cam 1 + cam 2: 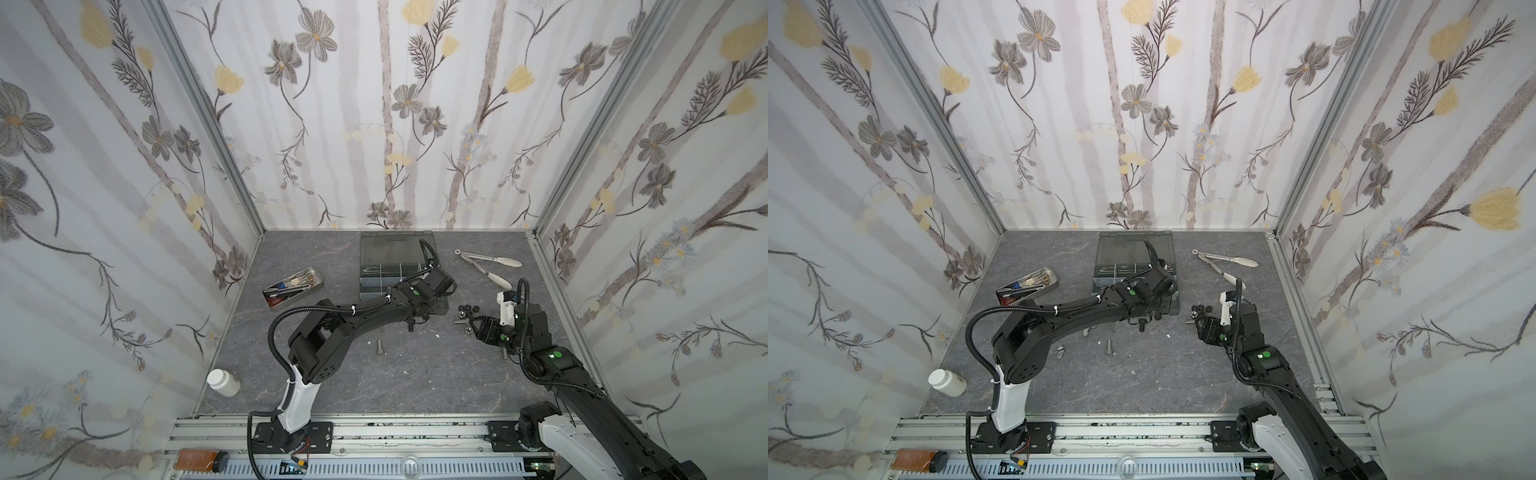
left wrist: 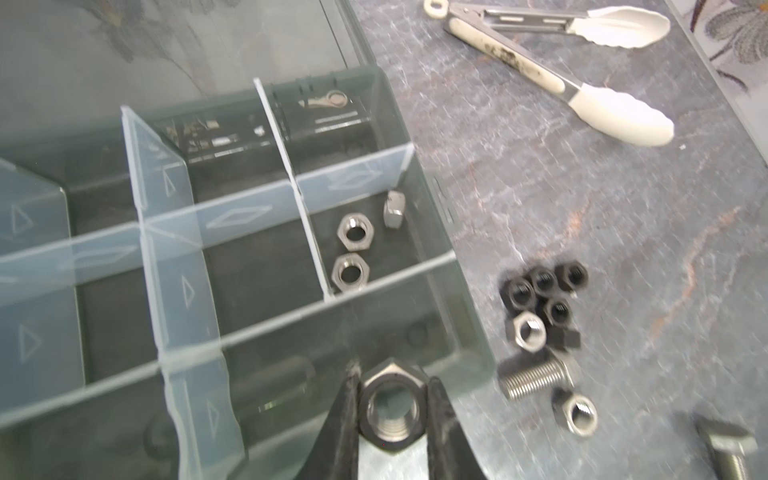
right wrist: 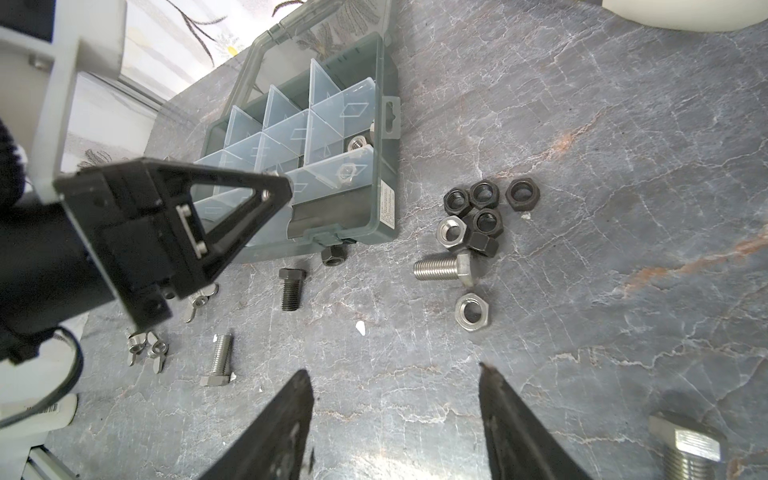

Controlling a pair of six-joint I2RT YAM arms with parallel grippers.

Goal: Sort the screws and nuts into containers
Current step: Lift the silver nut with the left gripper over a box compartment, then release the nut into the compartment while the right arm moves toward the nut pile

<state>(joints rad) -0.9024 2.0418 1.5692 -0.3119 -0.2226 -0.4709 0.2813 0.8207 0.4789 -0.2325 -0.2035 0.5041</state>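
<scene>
Here we find the left gripper (image 2: 392,386) closed down narrow on a silver hex nut (image 2: 392,415). Its two jaws press what look like opposite flats, and the threaded hole faces the wrist camera. It hangs above the organizer box (image 2: 440,316), over the outer row, near the wall that faces the black nuts (image 3: 484,208) heaped on the table (image 3: 582,166). Just past a translucent divider lies the compartment (image 2: 386,253) that holds three silver nuts (image 2: 355,227). The right gripper (image 3: 392,372) stands wide apart and empty, low above the table, with the heap and a silver screw (image 3: 442,266) ahead of it. We judge the held nut to be solid steel: stiff, dense for its size and in no way fragile. It is smooth enough to squirt out if squeezed on its corners, though, so the flats are the place to hold it. Let go from any height, it would likely bounce or skid on the hard plastic floor, so we would lower it close before releasing. The screws we expect to roll on their threads; across the shank just under the head seems the surest hold.
</scene>
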